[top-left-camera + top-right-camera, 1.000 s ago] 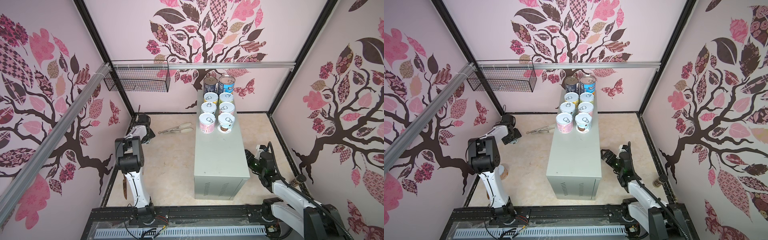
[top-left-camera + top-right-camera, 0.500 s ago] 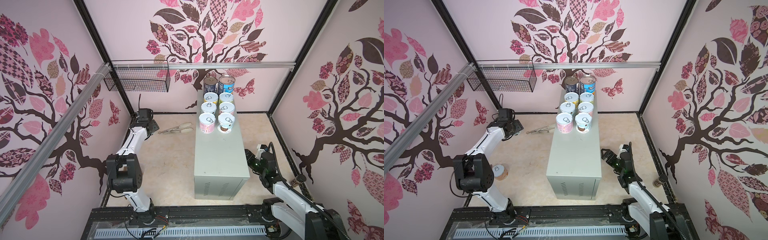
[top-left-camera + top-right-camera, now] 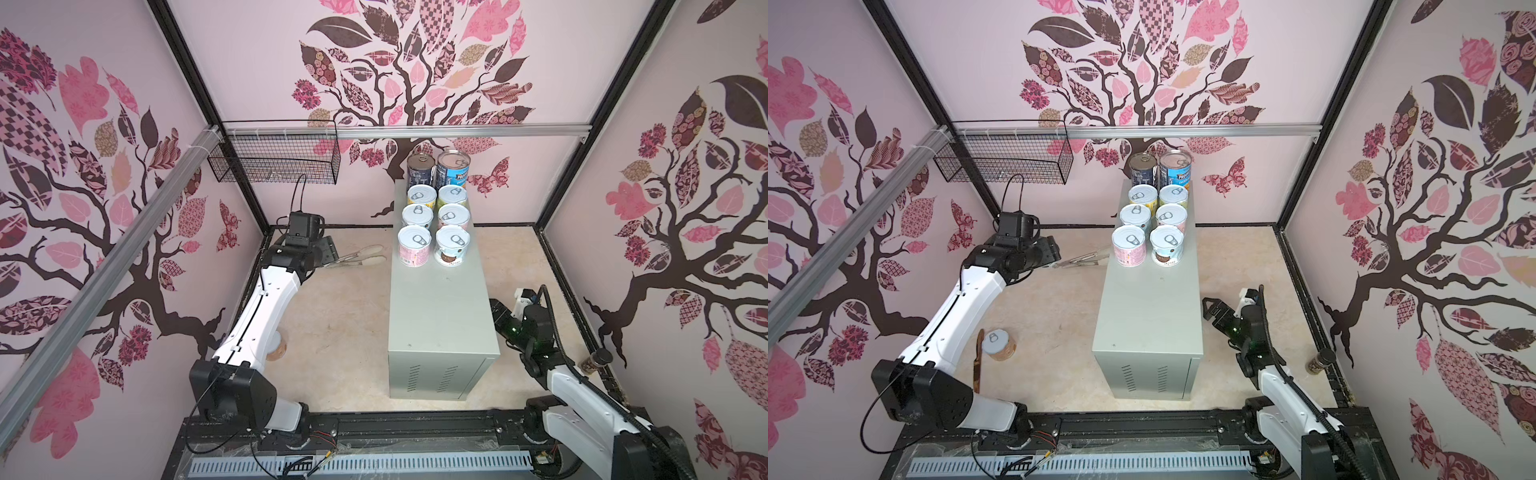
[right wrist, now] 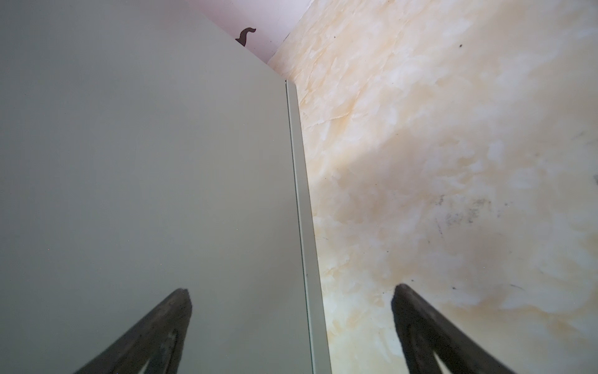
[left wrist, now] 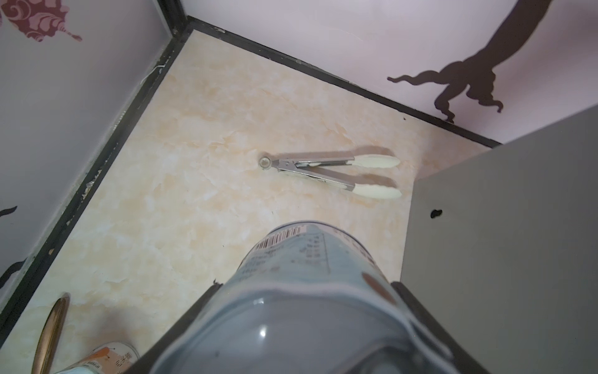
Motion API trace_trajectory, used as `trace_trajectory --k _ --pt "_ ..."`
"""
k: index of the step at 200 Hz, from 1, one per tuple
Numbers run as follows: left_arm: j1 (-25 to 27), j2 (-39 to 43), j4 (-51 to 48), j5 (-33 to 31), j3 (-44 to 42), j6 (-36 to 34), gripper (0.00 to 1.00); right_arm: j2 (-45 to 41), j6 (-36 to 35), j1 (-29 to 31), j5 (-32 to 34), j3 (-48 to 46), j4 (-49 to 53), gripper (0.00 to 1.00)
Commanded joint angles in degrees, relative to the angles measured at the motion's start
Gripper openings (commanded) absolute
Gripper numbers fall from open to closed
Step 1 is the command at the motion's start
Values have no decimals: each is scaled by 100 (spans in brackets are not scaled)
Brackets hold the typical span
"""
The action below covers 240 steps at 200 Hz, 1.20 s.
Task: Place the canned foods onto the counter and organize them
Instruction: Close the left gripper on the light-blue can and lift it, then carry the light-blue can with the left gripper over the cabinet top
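Left gripper (image 5: pixel 302 286) grips one can (image 5: pixel 301 255) above the floor (image 5: pixel 194 107), near the counter (image 3: pixel 436 316). Right gripper (image 4: pixel 291 289) gapes empty beside the counter. On top: two tall cans (image 3: pixel 420 170), six short cans (image 3: pixel 415 245). One stray can (image 3: pixel 998 343) and one tongs (image 3: pixel 357 257) are on the floor.

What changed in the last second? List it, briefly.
The left arm unfolded, elbow rising, and carried the left gripper, shut on a can, toward the counter. Nothing was grabbed or released. The open right gripper, the eight cans on the counter, the floor can and the tongs stayed put.
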<state>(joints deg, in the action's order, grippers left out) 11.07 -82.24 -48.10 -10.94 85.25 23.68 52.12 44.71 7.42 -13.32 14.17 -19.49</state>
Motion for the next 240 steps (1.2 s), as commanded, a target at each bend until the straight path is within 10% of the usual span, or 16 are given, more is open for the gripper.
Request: trace_trajectory --k 1,124,240 --pt "223 361 -303 -121 620 -329 59 -94 -119 19 -5 21 68 100" --pt "2248 505 -2386 390 3215 -968 58 -19 -243 25 59 62 169 100" --pt "5363 -468 -3389 -946 4712 -1036 58 214 -234 24 -2 55 63 100"
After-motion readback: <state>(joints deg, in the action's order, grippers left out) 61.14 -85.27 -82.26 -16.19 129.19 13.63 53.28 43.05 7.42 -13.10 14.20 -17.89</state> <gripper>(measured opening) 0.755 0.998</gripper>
